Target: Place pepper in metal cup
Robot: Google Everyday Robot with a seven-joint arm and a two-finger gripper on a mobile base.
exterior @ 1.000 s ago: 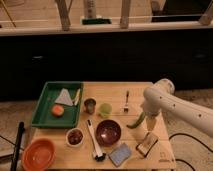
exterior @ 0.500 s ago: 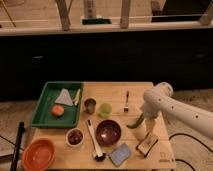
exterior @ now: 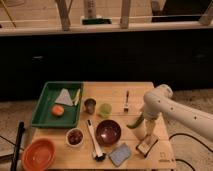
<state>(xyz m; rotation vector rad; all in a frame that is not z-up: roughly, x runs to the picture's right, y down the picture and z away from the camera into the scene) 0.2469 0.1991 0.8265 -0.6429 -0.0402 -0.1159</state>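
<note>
The pepper (exterior: 134, 123), slim and green, lies on the wooden table (exterior: 112, 92) just right of the dark red bowl. My gripper (exterior: 142, 131) hangs from the white arm (exterior: 159, 102) at the table's right side. It is lowered right beside the pepper's right end, and it looks open, with no grip on the pepper that I can see. The metal cup (exterior: 90, 105), small, grey and dark inside, stands upright near the table's middle. It is left of a light green cup (exterior: 105, 109) and well left of the gripper.
A green tray (exterior: 46, 114) at the left holds an orange fruit and a white wedge. A fork (exterior: 126, 101), a dark red bowl (exterior: 108, 132), a small white bowl (exterior: 75, 136), a ladle (exterior: 94, 142), an orange bowl (exterior: 39, 154), a grey-blue pad (exterior: 120, 154) and a brown block (exterior: 146, 145) also lie around.
The arm has shifted slightly left and down toward the pepper. The pepper and the cups have not moved.
</note>
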